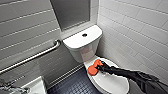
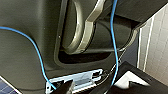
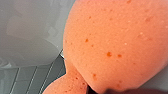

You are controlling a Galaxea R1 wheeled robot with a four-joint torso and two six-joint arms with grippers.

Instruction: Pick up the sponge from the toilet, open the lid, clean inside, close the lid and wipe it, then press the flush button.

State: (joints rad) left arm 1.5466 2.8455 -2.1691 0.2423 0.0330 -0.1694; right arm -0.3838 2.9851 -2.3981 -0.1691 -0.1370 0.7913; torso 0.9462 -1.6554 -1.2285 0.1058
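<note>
- My right gripper (image 1: 100, 67) is clamped hard on the small bright orange soft sponge (image 1: 93, 68), pinching its waist.
- Sponge sticks out at 9 o'clock from the jaws, long axis roughly 1-to-7, at the tank end of the white glossy ceramic toilet (image 1: 112, 83) lid.
</note>
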